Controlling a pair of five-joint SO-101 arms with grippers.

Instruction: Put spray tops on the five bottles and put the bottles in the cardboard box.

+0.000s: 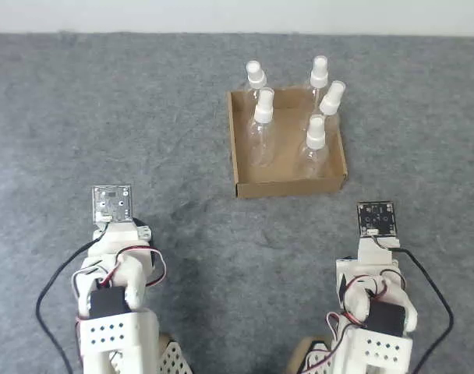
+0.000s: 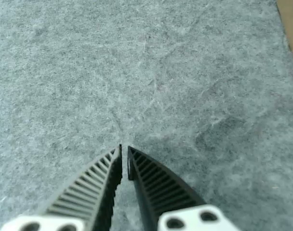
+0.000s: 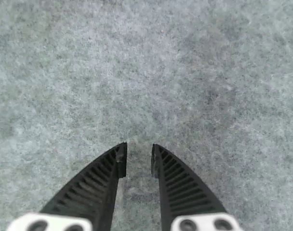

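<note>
The cardboard box [image 1: 288, 187] sits on the grey felt at the middle back of the table. Several clear bottles with white spray tops stand upright in it, among them one at the front right [image 1: 315, 144], one at the left [image 1: 263, 125] and one at the far right [image 1: 331, 97]. Both arms are folded back near the front edge, well short of the box. My left gripper [image 2: 125, 150] points down at bare felt, its tips almost touching and holding nothing. My right gripper [image 3: 139, 147] hangs over bare felt too, with a narrow slit between its fingers and nothing in it.
Grey felt covers the whole table. A tan sliver of the box's side [image 2: 292, 24] shows in the left wrist view. The left arm [image 1: 116, 265] and the right arm [image 1: 373, 288] stand at the front, with open felt between them and the box.
</note>
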